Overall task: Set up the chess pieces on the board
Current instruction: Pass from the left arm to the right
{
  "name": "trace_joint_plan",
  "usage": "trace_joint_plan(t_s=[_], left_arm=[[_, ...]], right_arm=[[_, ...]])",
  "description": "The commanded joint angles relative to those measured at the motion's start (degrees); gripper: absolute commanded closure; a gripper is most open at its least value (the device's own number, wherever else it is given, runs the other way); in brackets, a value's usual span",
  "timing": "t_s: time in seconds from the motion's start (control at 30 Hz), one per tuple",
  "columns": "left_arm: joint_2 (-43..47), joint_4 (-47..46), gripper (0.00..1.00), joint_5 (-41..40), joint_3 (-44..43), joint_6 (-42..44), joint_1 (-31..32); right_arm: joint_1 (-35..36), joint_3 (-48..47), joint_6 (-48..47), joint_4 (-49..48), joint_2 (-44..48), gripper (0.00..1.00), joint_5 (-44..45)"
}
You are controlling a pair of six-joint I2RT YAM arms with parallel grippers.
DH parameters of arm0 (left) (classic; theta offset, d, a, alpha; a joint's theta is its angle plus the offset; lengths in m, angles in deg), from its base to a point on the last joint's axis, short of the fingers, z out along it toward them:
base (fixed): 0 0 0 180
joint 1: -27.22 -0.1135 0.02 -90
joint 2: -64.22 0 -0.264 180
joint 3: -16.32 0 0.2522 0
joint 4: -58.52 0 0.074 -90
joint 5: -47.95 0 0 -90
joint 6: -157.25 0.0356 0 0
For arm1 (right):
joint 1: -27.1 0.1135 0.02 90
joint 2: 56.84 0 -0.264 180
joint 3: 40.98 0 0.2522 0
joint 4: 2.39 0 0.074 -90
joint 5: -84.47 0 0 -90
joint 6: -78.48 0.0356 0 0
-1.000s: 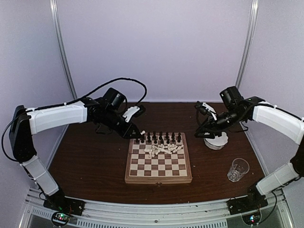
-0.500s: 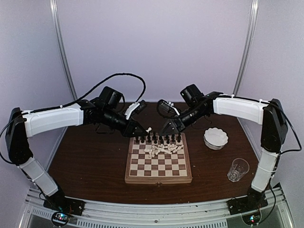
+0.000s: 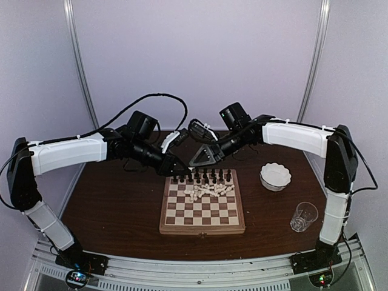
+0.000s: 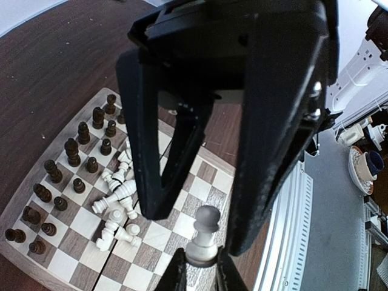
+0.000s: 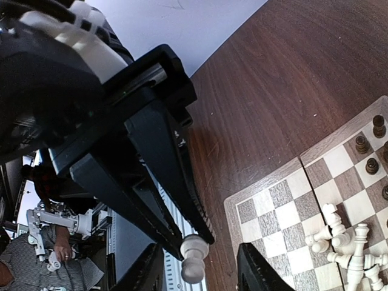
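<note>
The board [image 3: 203, 209] lies mid-table. Dark chess pieces [image 3: 203, 176] stand in its far rows, and a heap of cream pieces [image 3: 209, 190] lies toppled in front of them. My left gripper [image 3: 177, 168] hovers over the board's far left corner, shut on the base of a cream pawn [image 4: 203, 239]. My right gripper [image 3: 199, 159] faces it nose to nose. It is open, and its fingers [image 4: 267, 151] straddle the pawn [image 5: 194, 257] with a gap on each side. The wrist views also show the heap [image 4: 118, 194] and the dark pieces [image 5: 367, 154].
A white scalloped bowl [image 3: 275, 176] sits right of the board. A clear glass [image 3: 304, 216] stands nearer the front right. Dark wooden table [image 3: 109, 206] surrounds the board, with walls close behind.
My right arm swung left from the bowl to the board's far left corner, meeting my left gripper. My left gripper rose slightly, still holding the pawn.
</note>
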Motion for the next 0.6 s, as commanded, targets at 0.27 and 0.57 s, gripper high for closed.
trace_joint_plan(t_s=[0.27,0.57], left_arm=[[1.1,-1.7,0.85,0.4,0.1,0.2,0.3],[1.2,-1.4,0.85,-0.9,0.2,0.4,0.3]], right_arm=[[1.2,0.4,2.8,-4.1,-0.4,0.72,-3.3],[1.2,2.5,3.2,-4.8,1.5,0.71,-3.1]])
